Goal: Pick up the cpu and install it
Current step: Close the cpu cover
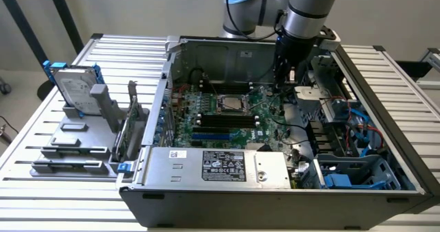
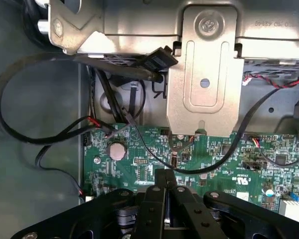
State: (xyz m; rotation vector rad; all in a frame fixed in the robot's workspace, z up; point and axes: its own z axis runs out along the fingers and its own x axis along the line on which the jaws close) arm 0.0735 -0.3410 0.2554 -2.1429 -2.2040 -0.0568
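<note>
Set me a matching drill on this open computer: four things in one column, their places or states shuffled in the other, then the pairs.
1. silver rectangular hard drive with blue frame
2. small square silver-grey cpu
3. silver power supply box with black label
4. black gripper

A. middle of the green motherboard
B. shut, over the board near the far wall of the grey case
C. upright in the grey rack outside the case
D. along the case's near wall

Pairs: 1-C, 2-A, 3-D, 4-B

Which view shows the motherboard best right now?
The exterior view: the motherboard lies almost wholly visible inside the open case. The wrist view catches one edge strip, crossed by cables, beyond the shut gripper.
</note>
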